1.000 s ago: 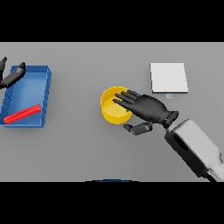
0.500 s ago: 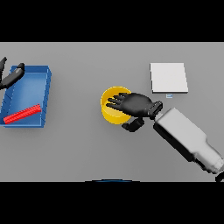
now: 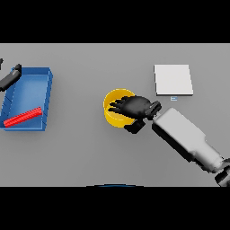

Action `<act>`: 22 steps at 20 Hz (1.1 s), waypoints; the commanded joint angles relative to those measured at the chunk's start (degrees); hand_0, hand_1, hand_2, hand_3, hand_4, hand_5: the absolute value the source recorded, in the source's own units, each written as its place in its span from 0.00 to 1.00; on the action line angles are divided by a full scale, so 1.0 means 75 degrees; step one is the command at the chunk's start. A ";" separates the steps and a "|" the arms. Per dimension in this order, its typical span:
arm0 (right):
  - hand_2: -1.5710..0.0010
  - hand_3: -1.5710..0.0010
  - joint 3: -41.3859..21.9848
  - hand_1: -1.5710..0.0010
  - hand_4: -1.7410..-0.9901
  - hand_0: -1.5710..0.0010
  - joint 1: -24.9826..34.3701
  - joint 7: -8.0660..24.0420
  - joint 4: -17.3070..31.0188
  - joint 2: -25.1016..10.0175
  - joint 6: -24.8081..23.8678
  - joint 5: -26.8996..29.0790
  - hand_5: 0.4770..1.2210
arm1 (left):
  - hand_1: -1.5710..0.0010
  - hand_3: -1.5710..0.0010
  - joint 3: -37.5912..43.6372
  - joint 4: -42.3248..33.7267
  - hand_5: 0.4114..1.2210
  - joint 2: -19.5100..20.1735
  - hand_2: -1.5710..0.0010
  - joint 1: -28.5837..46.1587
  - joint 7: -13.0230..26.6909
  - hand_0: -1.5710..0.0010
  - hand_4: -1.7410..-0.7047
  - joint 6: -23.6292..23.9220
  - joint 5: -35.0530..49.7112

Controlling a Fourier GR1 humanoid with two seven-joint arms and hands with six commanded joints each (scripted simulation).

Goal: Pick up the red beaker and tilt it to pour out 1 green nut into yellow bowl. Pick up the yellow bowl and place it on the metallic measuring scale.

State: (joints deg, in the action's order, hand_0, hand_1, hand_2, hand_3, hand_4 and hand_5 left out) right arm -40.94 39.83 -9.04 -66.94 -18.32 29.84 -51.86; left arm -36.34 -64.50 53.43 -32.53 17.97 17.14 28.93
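Note:
The yellow bowl (image 3: 112,112) stands at the table's middle. My right hand (image 3: 137,108) lies over its right rim, fingers straight out over the bowl's inside and the thumb (image 3: 133,128) outside the near wall, so it is not yet shut on the bowl. The hand hides the bowl's inside, and no green nut shows. The measuring scale (image 3: 173,79), a pale square plate, lies to the far right of the bowl. A long red object (image 3: 22,117), the only red thing, lies flat in the blue tray (image 3: 45,96). My left hand (image 3: 11,77) shows at the far left edge by the tray.
The blue tray sits at the left side of the table. Bare grey table lies between the tray and the bowl and along the near edge.
My right hand has slid left over the bowl, and its fingers have stayed straight and open. The left hand has drawn further out of view.

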 commanded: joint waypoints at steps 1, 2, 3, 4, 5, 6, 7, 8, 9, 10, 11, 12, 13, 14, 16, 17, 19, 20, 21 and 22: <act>0.99 0.97 -0.0008 0.99 0.54 1.00 -0.0010 0.0030 -0.0005 -0.0004 0.0039 -0.0004 0.45 | 1.00 1.00 0.0012 0.0007 0.34 -0.0005 1.00 0.0038 -0.0042 1.00 0.99 0.0003 0.0016; 0.94 0.94 -0.0048 0.94 0.51 0.93 0.0000 0.0184 0.0053 0.0125 0.0040 -0.0054 0.49 | 1.00 1.00 -0.0017 -0.0055 0.34 -0.0012 1.00 0.0069 -0.0061 1.00 0.99 0.0044 -0.0008; 0.89 0.89 -0.0054 0.85 0.47 0.82 0.0016 0.0099 0.0116 0.0101 0.0011 -0.0067 0.53 | 1.00 1.00 0.0015 0.0048 0.35 -0.0010 1.00 0.0030 -0.0108 1.00 0.99 -0.0014 -0.0003; 0.80 0.83 -0.0108 0.70 0.43 0.65 0.0026 0.0051 0.0095 0.0073 0.0056 -0.0095 0.63 | 1.00 1.00 0.0048 -0.0018 0.35 0.0049 1.00 0.0067 -0.0129 1.00 0.99 -0.0026 0.0038; 0.70 0.78 -0.0160 0.56 0.38 0.52 0.0074 -0.0126 0.0154 0.0053 -0.0010 -0.0128 0.70 | 1.00 1.00 0.0040 0.0004 0.35 -0.0012 1.00 -0.0007 -0.0116 1.00 0.99 -0.0045 0.0039; 0.56 0.71 -0.0159 0.45 0.31 0.42 0.0066 -0.0137 0.0167 0.0074 -0.0040 -0.0109 0.76 | 1.00 1.00 0.0003 -0.0079 0.35 0.0013 1.00 0.0043 -0.0068 1.00 0.99 -0.0015 0.0028; 0.45 0.63 -0.0146 0.36 0.25 0.33 0.0078 -0.0284 0.0227 0.0045 -0.0107 -0.0056 0.81 | 1.00 1.00 -0.0003 -0.0048 0.35 0.0000 1.00 0.0053 -0.0137 1.00 0.99 -0.0037 0.0011; 0.36 0.54 -0.0140 0.29 0.21 0.27 0.0033 -0.0482 0.0147 -0.0045 -0.0112 -0.0006 0.85 | 1.00 1.00 0.0016 -0.0123 0.35 0.0032 1.00 0.0051 -0.0106 1.00 0.98 0.0019 0.0021; 0.29 0.47 -0.0102 0.23 0.17 0.21 0.0107 -0.0551 0.0225 -0.0018 -0.0119 0.0014 0.88 | 1.00 1.00 0.0047 -0.0129 0.35 0.0071 1.00 0.0026 -0.0064 1.00 0.98 -0.0052 0.0078; 0.26 0.40 -0.0117 0.18 0.14 0.17 0.0046 -0.0412 0.0085 -0.0054 -0.0089 -0.0012 0.90 | 1.00 1.00 0.0046 -0.0043 0.35 0.0049 1.00 0.0025 -0.0046 1.00 0.98 -0.0042 0.0064; 0.24 0.34 -0.0153 0.15 0.11 0.14 0.0070 -0.0437 0.0143 -0.0040 -0.0161 -0.0050 0.92 | 1.00 1.00 -0.0020 -0.0031 0.35 -0.0025 1.00 0.0037 -0.0064 1.00 0.98 -0.0017 0.0005; 0.22 0.29 -0.0177 0.12 0.09 0.11 0.0099 -0.0455 0.0160 -0.0060 -0.0245 -0.0080 0.94 | 1.00 1.00 0.0007 -0.0003 0.35 -0.0008 1.00 -0.0025 -0.0036 1.00 0.98 -0.0035 0.0014; 0.21 0.25 -0.0143 0.09 0.07 0.09 0.0080 -0.0434 0.0124 -0.0054 -0.0256 -0.0066 0.95 | 1.00 1.00 -0.0010 0.0029 0.35 -0.0008 1.00 -0.0036 -0.0079 1.00 0.98 -0.0071 -0.0013; 0.19 0.22 -0.0098 0.07 0.06 0.07 0.0059 -0.0557 0.0137 -0.0131 -0.0336 -0.0065 0.96 | 1.00 1.00 -0.0044 -0.0054 0.35 -0.0001 1.00 0.0017 -0.0086 1.00 0.99 -0.0092 -0.0008; 0.17 0.20 -0.0047 0.05 0.04 0.04 0.0003 -0.0483 0.0124 -0.0088 -0.0422 -0.0047 0.97 | 1.00 1.00 -0.0045 -0.0053 0.35 -0.0003 1.00 0.0044 -0.0128 1.00 0.99 -0.0088 -0.0013; 0.16 0.18 -0.0012 0.04 0.03 0.04 0.0026 -0.0380 0.0100 -0.0041 -0.0423 -0.0032 0.98 | 1.00 1.00 -0.0044 -0.0112 0.35 0.0046 1.00 0.0017 -0.0058 1.00 0.99 -0.0088 -0.0010; 0.16 0.16 0.0142 0.02 0.02 0.02 0.0008 -0.0410 -0.0145 -0.0200 -0.0212 0.0132 0.99 | 1.00 1.00 -0.0025 -0.0112 0.35 0.0066 1.00 0.0107 -0.0127 1.00 0.99 -0.0114 0.0028; 0.15 0.15 0.0236 0.02 0.01 0.02 0.0027 -0.0314 -0.0232 -0.0236 -0.0129 0.0189 0.99 | 1.00 1.00 -0.0017 0.0030 0.35 0.0040 1.00 0.0030 -0.0079 1.00 0.99 -0.0148 0.0005; 0.15 0.15 0.0306 0.02 0.01 0.01 0.0035 -0.0188 -0.0305 -0.0243 -0.0065 0.0232 0.99 | 1.00 1.00 -0.0032 -0.0099 0.35 0.0063 1.00 0.0051 -0.0050 1.00 0.99 -0.0101 0.0007; 0.14 0.16 0.0449 0.01 0.01 0.01 0.0060 -0.0189 -0.0461 -0.0354 0.0063 0.0338 0.99 | 1.00 1.00 -0.0012 -0.0132 0.35 0.0099 1.00 0.0120 -0.0122 1.00 0.98 -0.0111 0.0036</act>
State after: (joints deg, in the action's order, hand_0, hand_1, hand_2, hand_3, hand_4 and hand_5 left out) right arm -37.55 40.34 -10.46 -70.41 -21.04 30.30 -49.34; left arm -36.43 -65.47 54.18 -31.61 17.04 16.31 29.20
